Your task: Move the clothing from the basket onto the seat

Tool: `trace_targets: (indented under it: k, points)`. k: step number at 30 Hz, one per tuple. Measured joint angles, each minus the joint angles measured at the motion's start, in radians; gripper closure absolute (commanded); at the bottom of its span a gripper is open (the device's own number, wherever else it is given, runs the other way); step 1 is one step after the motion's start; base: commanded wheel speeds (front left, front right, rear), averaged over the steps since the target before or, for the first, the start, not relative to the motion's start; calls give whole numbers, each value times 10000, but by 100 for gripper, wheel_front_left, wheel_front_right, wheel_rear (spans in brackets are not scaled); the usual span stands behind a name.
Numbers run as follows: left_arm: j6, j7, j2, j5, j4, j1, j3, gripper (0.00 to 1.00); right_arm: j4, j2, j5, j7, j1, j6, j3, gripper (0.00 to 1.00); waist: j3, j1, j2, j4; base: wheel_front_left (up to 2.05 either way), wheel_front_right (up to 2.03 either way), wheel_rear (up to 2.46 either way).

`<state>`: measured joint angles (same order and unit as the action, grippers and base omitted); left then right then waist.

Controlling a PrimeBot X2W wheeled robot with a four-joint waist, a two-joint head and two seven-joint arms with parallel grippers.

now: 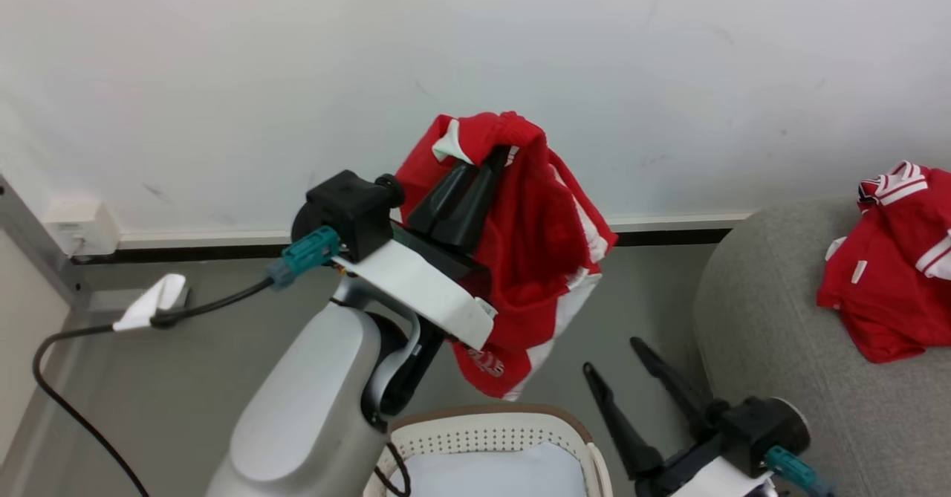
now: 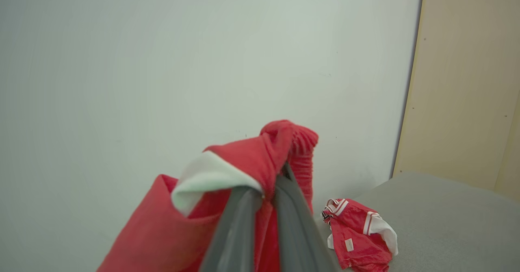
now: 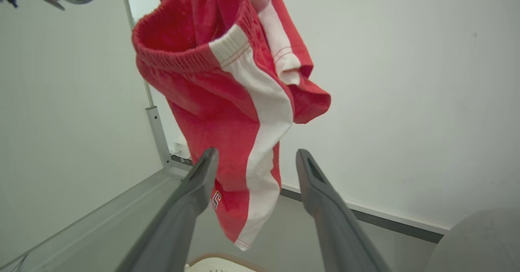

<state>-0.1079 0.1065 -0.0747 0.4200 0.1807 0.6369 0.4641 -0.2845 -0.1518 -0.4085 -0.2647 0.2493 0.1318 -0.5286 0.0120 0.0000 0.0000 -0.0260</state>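
White wall [image 1: 223, 73] behind — left gripper [image 1: 498, 158] clamps red garment [image 1: 542, 244] aloft; right gripper [image 1: 613, 356] gapes, empty.

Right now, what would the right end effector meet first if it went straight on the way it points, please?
Probably the red shorts hanging from the left end effector, in line with the right end effector; depth is unclear.

Wall [image 1: 475, 73]: plain white, faintly scuffed.
Skirting [image 1: 669, 223]: white, at the wall's foot.
Floor [image 1: 186, 348]: grey, below the wall.
Socket [image 1: 80, 228]: white, low on the wall.
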Motion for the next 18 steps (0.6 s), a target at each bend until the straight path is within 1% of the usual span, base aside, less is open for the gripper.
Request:
trace_targets:
  k: [2, 5, 13, 18]
  points:
    - [0, 2, 15, 42, -13, -17, 128, 100, -378, 42, -98, 2, 180, 0, -278, 0, 33, 0, 0, 123, 0, 0, 0]
    - [-6, 0, 71, 125, -94, -50, 410, 100, -999, 94, -171, 0, 460, 0, -405, 0, 86, 0, 0, 348, 0, 0, 0]
    - [-65, -173, 171, 437, -445, -154, 1239, 100, -2167, 345, -63, 0, 835, 0, 242, 0, 236, 0, 0, 1214, 0, 0, 0]
    - [-77, -276, 207, 662, -702, -188, 1778, 100, -2732, 339, -391, 0, 1323, 0, -297, 0, 344, 1, 0, 1854, 0, 0, 0]
